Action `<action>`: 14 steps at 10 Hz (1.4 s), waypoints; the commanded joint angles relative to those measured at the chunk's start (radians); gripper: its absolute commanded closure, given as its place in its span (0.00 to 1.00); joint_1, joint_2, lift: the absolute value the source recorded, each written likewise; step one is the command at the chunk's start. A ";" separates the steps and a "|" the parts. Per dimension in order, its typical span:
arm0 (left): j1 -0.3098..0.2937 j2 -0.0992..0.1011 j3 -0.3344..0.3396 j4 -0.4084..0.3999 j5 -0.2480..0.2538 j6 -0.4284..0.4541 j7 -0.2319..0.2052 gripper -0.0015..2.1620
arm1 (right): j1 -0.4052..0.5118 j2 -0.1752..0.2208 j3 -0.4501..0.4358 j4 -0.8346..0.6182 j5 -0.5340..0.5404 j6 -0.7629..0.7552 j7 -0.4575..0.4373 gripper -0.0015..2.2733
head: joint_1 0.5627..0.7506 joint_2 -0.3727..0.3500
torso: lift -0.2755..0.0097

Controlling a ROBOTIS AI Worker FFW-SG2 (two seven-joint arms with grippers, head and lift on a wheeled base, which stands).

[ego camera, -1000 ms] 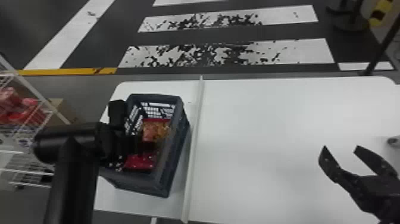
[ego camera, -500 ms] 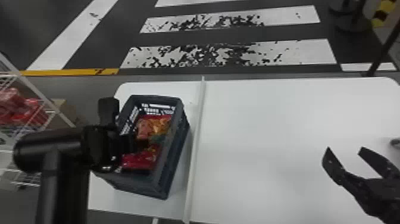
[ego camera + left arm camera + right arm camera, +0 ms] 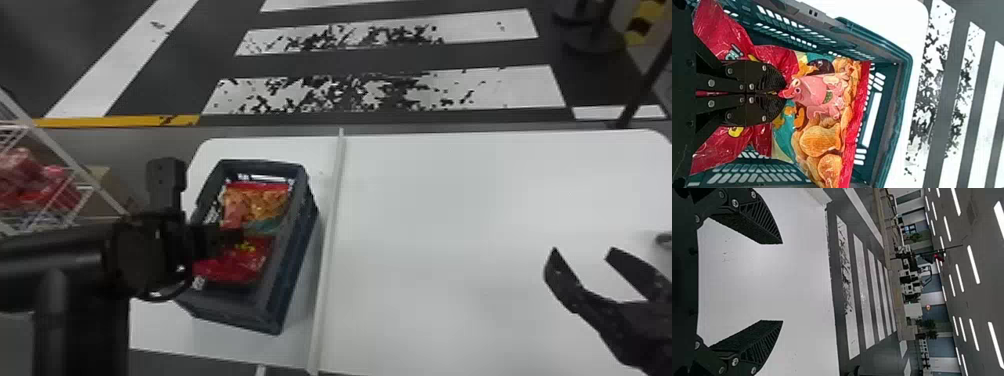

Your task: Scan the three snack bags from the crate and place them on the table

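Left gripper [image 3: 784,94] had fingers together over the red bag [image 3: 717,152], hold unclear; any shallow pinch risked slipping. Right gripper [image 3: 782,282] gaped, empty.

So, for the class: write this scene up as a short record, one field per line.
crate: on the table, left of the white strip
crate wall: dark, slotted
bags visible inside: one red chips bag
left gripper: fingers together, over the bag
firm grip: cannot tell
right gripper: open, over the table
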 commanded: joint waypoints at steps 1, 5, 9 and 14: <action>0.018 -0.004 0.016 -0.053 0.012 0.002 0.008 0.80 | 0.005 0.002 0.001 -0.006 0.000 0.000 0.000 0.08 | 0.70 0.78 | 0.75; 0.072 -0.008 0.045 -0.182 0.043 0.002 0.014 0.80 | 0.025 0.000 -0.002 -0.026 0.000 0.000 0.000 0.08 | 0.70 0.80 | 0.75; 0.141 -0.010 0.085 -0.357 0.094 0.054 0.025 0.80 | 0.030 0.002 -0.005 -0.032 -0.008 0.000 0.000 0.08 | 0.70 0.78 | 0.75; 0.153 -0.034 0.079 -0.297 0.078 -0.020 0.023 0.80 | 0.036 -0.006 -0.021 -0.037 -0.026 0.000 0.000 0.08 | 0.70 0.78 | 0.75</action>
